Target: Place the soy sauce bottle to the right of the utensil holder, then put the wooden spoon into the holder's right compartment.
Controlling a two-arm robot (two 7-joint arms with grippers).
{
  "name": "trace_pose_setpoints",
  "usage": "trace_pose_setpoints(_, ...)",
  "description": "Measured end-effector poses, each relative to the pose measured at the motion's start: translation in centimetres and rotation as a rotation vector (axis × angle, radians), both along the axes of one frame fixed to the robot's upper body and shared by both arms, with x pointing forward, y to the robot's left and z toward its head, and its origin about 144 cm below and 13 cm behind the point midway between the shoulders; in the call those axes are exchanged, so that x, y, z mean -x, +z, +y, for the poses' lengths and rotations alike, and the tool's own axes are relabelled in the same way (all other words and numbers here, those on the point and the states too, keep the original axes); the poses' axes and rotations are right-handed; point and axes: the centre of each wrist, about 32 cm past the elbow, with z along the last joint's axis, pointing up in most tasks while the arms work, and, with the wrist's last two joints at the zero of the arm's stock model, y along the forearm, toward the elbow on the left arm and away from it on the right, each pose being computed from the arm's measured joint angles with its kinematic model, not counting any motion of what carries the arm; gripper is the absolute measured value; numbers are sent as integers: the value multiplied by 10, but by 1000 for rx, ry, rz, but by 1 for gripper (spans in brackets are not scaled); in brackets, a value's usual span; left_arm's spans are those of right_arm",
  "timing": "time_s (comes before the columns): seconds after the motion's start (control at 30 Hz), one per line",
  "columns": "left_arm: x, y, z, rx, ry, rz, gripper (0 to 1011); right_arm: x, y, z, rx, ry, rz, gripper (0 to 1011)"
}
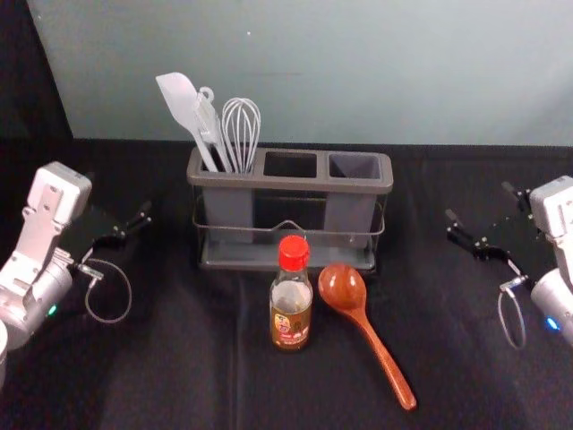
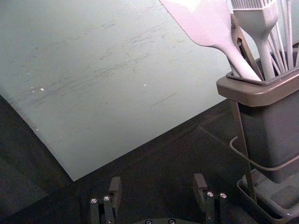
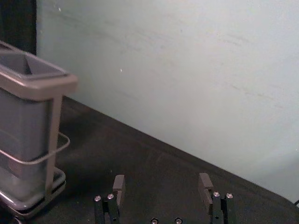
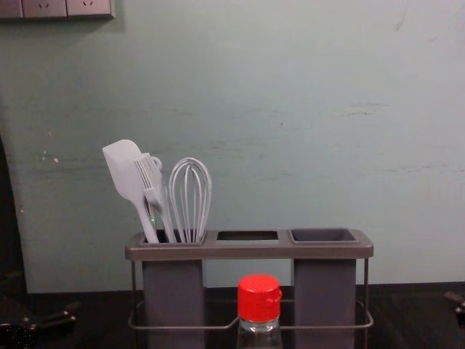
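Step in hand: by your look of things, the first one, moving the soy sauce bottle [image 1: 291,313]; it stands upright in front of the utensil holder [image 1: 291,184], not yet on its right.
Right pincer: you have the right pincer [image 3: 162,185] spread wide with nothing in it, out past the holder's right end.
Left pincer: your left pincer [image 2: 157,186] is also wide apart and empty, off the holder's left end; it looks idle for this step.
Bottle from right pincer: well apart, inward to its left and closer to the robot's body.
Wooden spoon: the wooden spoon [image 1: 365,328] lies on the desk [image 1: 179,376] with its bowl just beside the bottle and its handle slanting toward you and to the right, so it too is on the right pincer's inner side.
Right compartment: the right compartment [image 1: 354,167] has no utensil standing in it; the spoon belongs there once the bottle is placed.
Next move: you would likely bring the right pincer in and toward the body, straddle the bottle, close, lift, and set it down right of the holder.
Watch for: the spoon's bowl sits so near the bottle that a low approach from the right could nudge it.
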Motion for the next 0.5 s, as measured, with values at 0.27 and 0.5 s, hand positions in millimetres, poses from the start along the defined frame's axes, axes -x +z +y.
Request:
trace_pose_setpoints(0.27, 0, 0, 0, 0, 0, 0, 1005, 16, 14, -4, -52, 34, -44, 1002)
trace_pose_setpoints(0.5, 0, 0, 0, 0, 0, 0, 1005, 35, 27, -7, -95, 80, -69, 1003)
